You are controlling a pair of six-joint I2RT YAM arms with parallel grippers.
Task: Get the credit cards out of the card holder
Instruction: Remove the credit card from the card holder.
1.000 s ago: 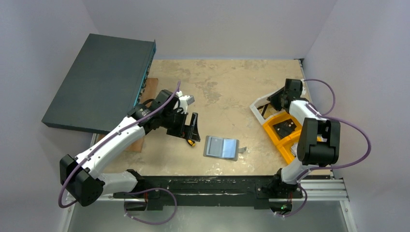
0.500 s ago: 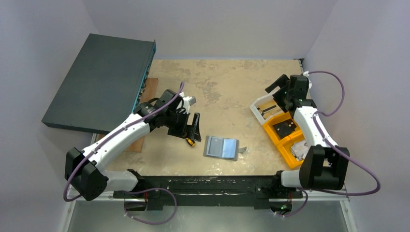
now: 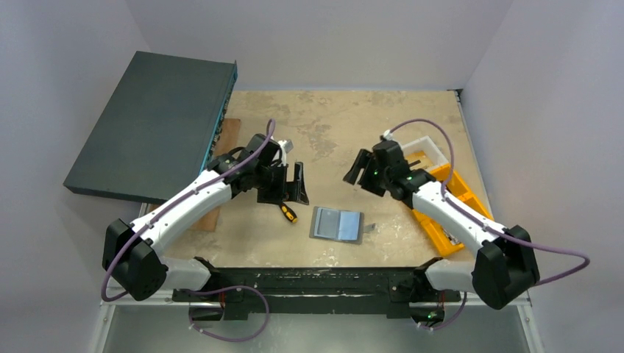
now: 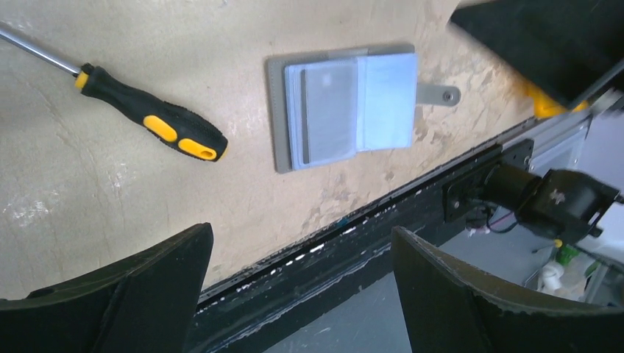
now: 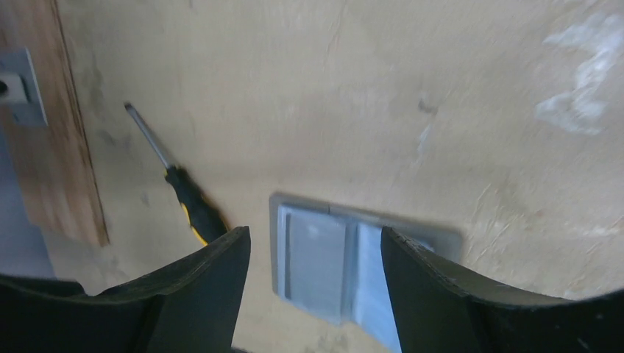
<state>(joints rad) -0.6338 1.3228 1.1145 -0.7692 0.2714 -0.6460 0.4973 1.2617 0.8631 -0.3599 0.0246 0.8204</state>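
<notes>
On the mottled tan worktop (image 3: pixel 338 118), closed in by pale walls, the card holder (image 3: pixel 337 224) lies spread open near the front edge, with a screwdriver (image 3: pixel 288 212) close on its left. The left hand (image 3: pixel 292 191) and right hand (image 3: pixel 358 170) both hover above the worktop, fingers wide apart, gripping and touching nothing. A grey card (image 4: pixel 329 110) sits in the holder's left pocket. The right arm partly hides the orange bins (image 3: pixel 449 220), so their contents cannot be told.
</notes>
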